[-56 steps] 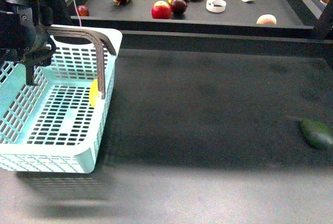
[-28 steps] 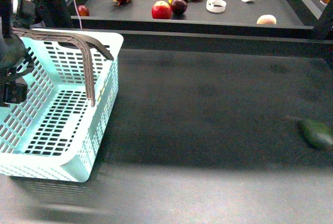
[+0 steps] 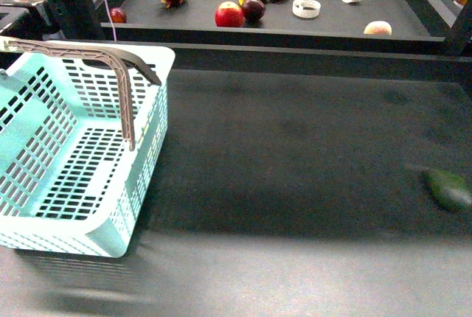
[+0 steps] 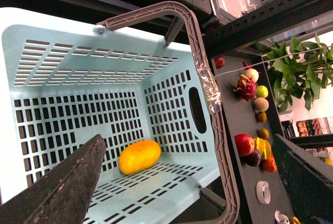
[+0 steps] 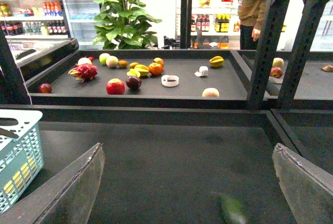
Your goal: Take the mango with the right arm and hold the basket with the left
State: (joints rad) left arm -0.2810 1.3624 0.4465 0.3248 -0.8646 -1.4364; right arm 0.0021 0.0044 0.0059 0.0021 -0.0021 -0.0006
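The basket (image 3: 81,147) is seen at the left edge of the desk (image 3: 295,184) in the front view, with its grey-brown handles (image 3: 122,74) raised; neither arm is shown there. In the left wrist view the mango (image 4: 139,156) is found lying on the slotted floor of the basket (image 4: 78,78), against an end wall. The left gripper (image 4: 177,193) is held above the basket with its jaws spread wide and nothing between them; the mango is seen through the gap, well below the fingers (image 4: 62,187). The right gripper (image 5: 187,193) is likewise held wide open and empty over bare desk, well apart from the mango. A dark green fruit (image 5: 234,211), probably an avocado, though blurred, lies near the right edge.
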